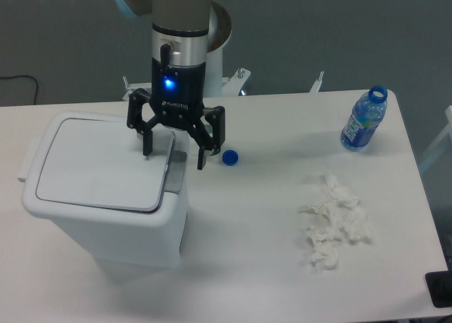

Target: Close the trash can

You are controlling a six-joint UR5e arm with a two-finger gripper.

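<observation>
1. While nothing else lies at the near edge, crumpled white tissues [333, 221] sit on the table [247, 266] toward the right.
2. Left of them stands the trash can [106, 196], a large white bin whose flat lid [99, 164] lies down nearly flush on its rim.
3. Over the bin's right edge hangs the tool [174, 152], its two black fingers spread apart and holding nothing; one fingertip is above the lid, the other just past the grey tab.
4. Just beside the right finger lies a small blue cap [229, 157].
5. Farther back on the right stands a capped blue bottle [364, 120].
</observation>
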